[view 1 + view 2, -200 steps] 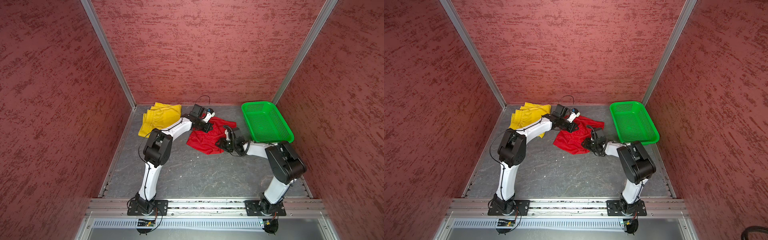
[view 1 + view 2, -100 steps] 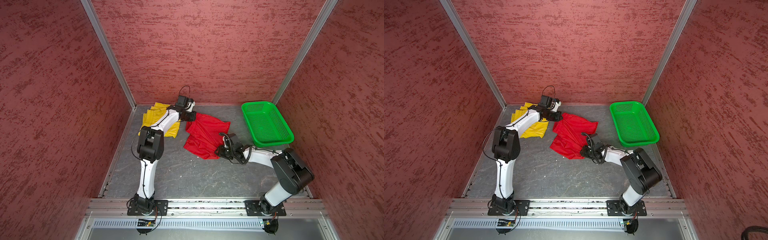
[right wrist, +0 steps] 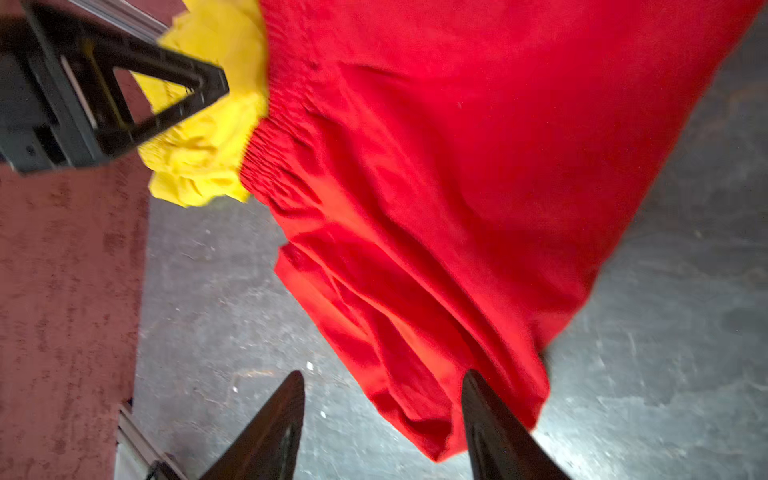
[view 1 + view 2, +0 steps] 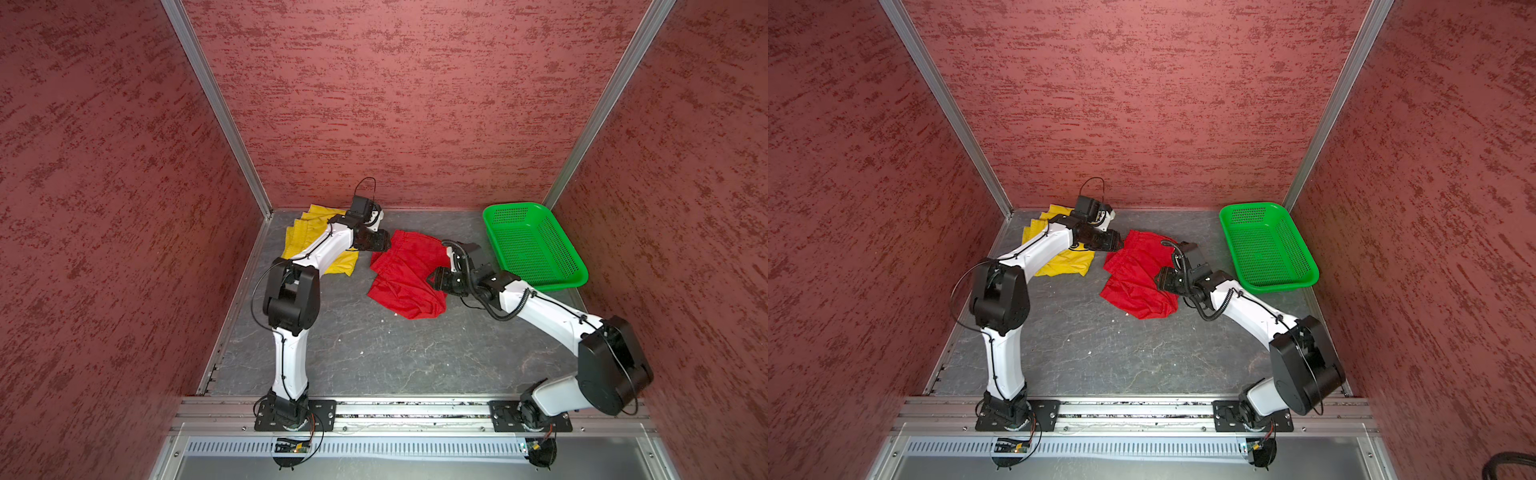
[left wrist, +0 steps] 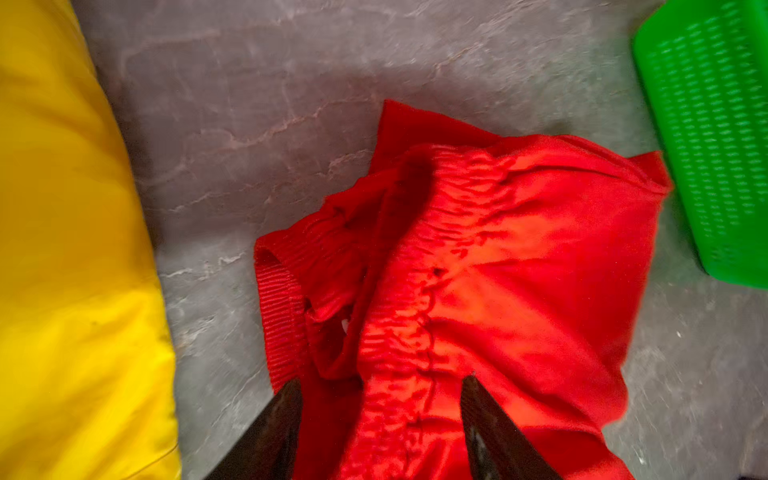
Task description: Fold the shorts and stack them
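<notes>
The red shorts [image 4: 405, 274] [image 4: 1138, 278] lie rumpled mid-table, with their gathered waistband [image 5: 419, 291] toward the back left. The yellow shorts [image 4: 301, 232] [image 4: 1065, 266] lie at the back left, partly under my left arm. My left gripper [image 4: 384, 245] [image 5: 384, 378] stands open just over the red waistband, fingers either side of it and gripping nothing. My right gripper [image 4: 432, 280] [image 3: 383, 373] is open at the red shorts' right edge, with a folded hem [image 3: 419, 415] lying between its fingers.
A green perforated basket [image 4: 532, 249] [image 4: 1266, 249] [image 5: 715, 124] stands empty at the back right, close to the right wrist. Red textured walls close in the back and both sides. Bare grey tabletop [image 4: 374, 353] stretches in front of the shorts.
My left gripper pulled the red shorts' waistband toward the yellow pair, then opened and let it go. The right gripper opened a little wider beside the red fabric.
</notes>
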{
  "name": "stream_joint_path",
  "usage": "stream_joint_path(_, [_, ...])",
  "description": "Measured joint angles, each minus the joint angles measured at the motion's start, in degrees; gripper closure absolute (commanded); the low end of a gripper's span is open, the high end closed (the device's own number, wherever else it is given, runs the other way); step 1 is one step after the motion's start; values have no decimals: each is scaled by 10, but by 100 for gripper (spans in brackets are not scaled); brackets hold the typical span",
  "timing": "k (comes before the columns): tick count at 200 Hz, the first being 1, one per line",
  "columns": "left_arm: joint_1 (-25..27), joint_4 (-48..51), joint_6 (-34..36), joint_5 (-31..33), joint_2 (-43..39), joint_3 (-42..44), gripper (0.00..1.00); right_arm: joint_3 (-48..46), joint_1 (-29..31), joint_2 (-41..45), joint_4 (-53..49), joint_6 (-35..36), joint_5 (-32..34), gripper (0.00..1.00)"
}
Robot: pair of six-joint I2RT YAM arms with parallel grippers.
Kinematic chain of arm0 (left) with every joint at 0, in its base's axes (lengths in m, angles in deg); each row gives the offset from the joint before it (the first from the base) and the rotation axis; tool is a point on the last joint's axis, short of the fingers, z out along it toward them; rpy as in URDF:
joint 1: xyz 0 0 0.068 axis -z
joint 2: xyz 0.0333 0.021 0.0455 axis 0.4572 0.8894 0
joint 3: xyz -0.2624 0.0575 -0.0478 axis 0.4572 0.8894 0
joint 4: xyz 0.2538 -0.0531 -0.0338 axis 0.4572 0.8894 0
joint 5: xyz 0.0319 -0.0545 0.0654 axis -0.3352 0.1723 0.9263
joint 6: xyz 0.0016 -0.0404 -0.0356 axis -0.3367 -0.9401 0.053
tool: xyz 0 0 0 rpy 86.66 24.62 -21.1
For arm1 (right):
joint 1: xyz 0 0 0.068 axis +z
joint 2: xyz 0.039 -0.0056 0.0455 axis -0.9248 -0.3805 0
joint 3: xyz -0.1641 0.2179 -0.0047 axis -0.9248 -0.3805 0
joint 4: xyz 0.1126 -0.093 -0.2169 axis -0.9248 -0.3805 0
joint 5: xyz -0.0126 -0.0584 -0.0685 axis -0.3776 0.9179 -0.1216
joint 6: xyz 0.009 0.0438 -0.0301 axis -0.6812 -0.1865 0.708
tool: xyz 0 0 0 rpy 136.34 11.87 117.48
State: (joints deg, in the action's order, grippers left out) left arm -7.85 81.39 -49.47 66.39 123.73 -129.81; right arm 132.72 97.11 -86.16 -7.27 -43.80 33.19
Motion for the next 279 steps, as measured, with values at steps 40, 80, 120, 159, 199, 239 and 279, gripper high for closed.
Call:
stream_joint_path(40, [32,-62,-12,-48,-49,1,50,48,0,-89,31,15,1,50])
stream_joint_path(80, [41,-82,-43,-79,82,-70,50,40,0,-173,62,19,-3,53])
stream_joint_path(120, [24,-56,-86,-78,207,-114,51,-54,0,-168,118,11,-15,54])
stream_joint_path(159, [18,-28,-108,-79,231,-143,51,-154,2,-114,199,-9,-24,54])
stream_joint_path(199, [20,-42,-111,-85,219,-106,38,-182,7,-81,198,-23,-26,51])
stream_joint_path(239, [20,-22,-107,-64,113,-34,16,-106,8,-68,96,-15,-24,47])
stream_joint_path(279, [1,-31,-115,-56,-60,33,10,8,8,-72,77,8,-15,47])
